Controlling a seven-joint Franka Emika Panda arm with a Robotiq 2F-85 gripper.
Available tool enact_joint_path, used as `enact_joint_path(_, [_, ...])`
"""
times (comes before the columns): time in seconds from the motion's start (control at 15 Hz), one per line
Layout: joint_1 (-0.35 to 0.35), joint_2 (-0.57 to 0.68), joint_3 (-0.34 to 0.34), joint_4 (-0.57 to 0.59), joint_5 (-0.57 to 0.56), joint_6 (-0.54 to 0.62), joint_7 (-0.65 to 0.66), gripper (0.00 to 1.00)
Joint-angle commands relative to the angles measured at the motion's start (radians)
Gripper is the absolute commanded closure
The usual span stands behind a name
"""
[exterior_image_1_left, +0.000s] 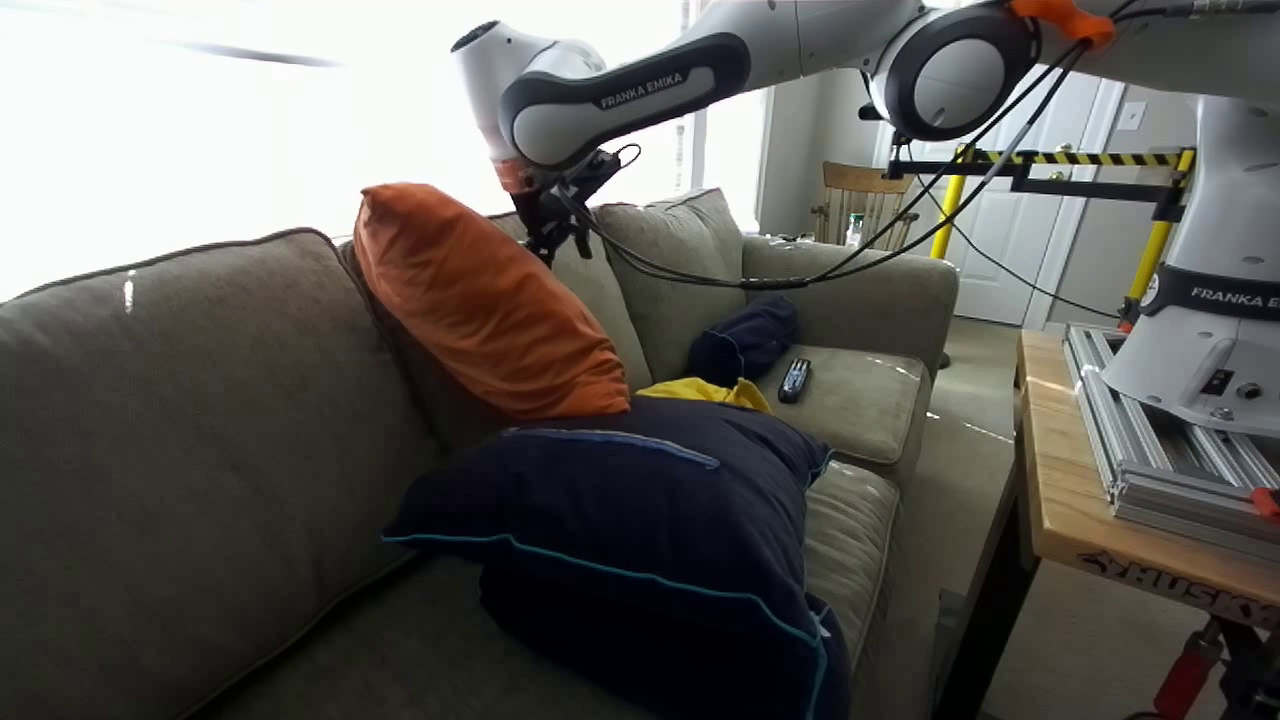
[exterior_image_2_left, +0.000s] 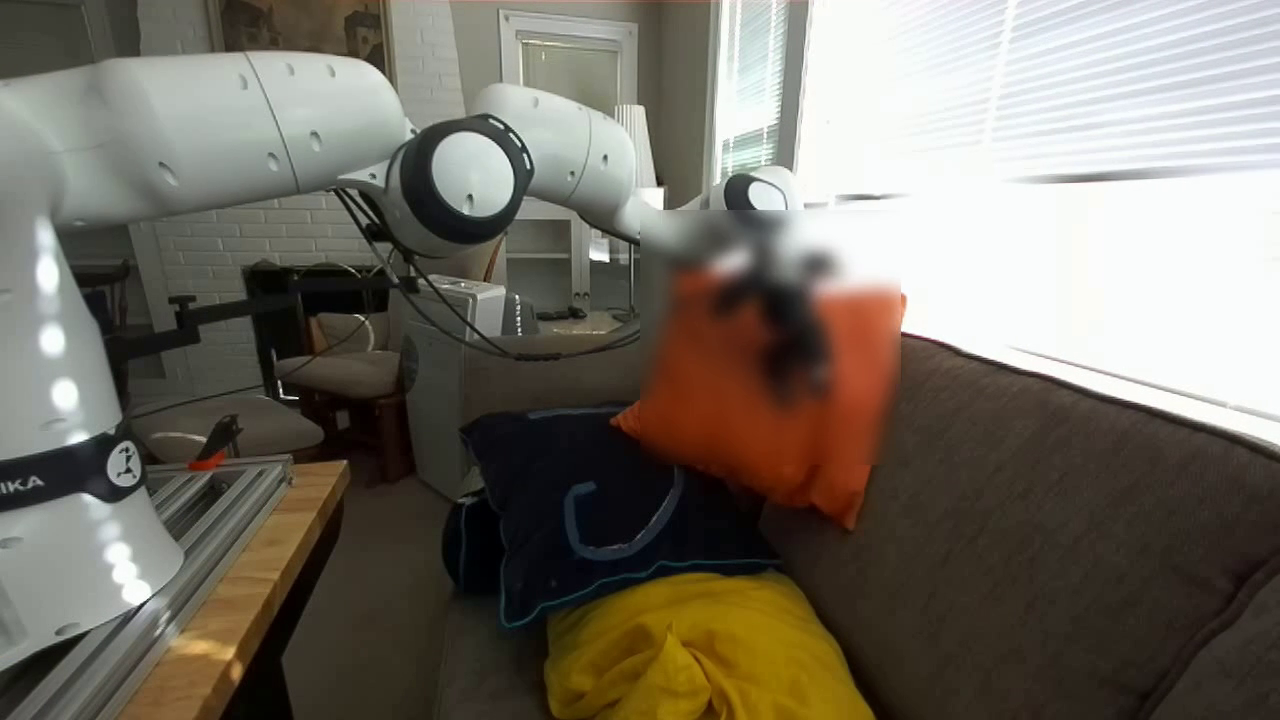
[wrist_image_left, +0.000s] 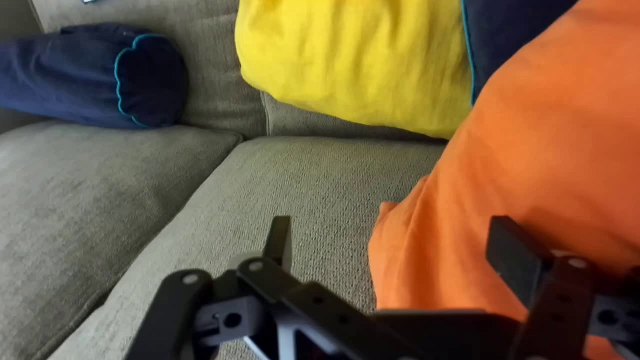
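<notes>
Near the back cushions (exterior_image_1_left: 180, 450) of a grey-beige sofa (exterior_image_1_left: 855, 400), a black two-fingered gripper (wrist_image_left: 391, 235) is hanging with its jaws spread wide beside an orange pillow (exterior_image_1_left: 480, 300). Within the wrist view, one of its fingers (wrist_image_left: 281, 240) is showing against the sofa, while its twin is showing against the pillow. A smeared patch is blurring the gripper and most of the pillow in an exterior view, so whether the two are touching is hard to tell.

The orange pillow is leaning, tilted, against the back cushions, and its lower edge is meeting a navy pillow (exterior_image_1_left: 620, 510) piped in teal. That one is lying on top of a second dark cushion (exterior_image_1_left: 640, 640). Just beside the navy pillow, a yellow pillow (exterior_image_2_left: 700, 650) is lying in folds, and farther along the sofa a navy bolster (wrist_image_left: 90, 75) is lying near a remote control (exterior_image_1_left: 794, 381).

Above the sofa, a white Franka Emika arm (exterior_image_1_left: 640, 95) is arching out, and black cables (exterior_image_1_left: 740, 282) are looping below it. Its base (exterior_image_1_left: 1190, 345) is standing on metal rails (exterior_image_1_left: 1150, 485) atop a wooden workbench (exterior_image_1_left: 1060, 480) lettered HUSKY. Behind it, a black-and-yellow striped barrier (exterior_image_1_left: 1090, 158) is crossing in front of a white door (exterior_image_1_left: 1010, 220), and a wooden chair (exterior_image_1_left: 850, 180) is standing past the sofa's far end. Across the room, a framed painting (exterior_image_2_left: 300, 28) is hanging on a white brick wall (exterior_image_2_left: 425, 40), and daylight is pouring through window blinds (exterior_image_2_left: 1100, 90).
</notes>
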Motion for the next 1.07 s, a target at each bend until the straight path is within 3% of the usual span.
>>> enact_joint_path(0.0, [0.005,0.009,-0.013,0.0,-0.033,0.068,-0.096,0.0])
enact_joint_path(0.33, [-0.03,0.07,0.001,0.044,-0.002,0.114,-0.065,0.0])
enact_joint_path(0.73, [-0.092,0.12,0.056,0.036,0.099,0.149,0.077,0.0])
enact_joint_path(1.0, [-0.086,0.147,0.032,0.029,0.079,0.166,0.097,0.0])
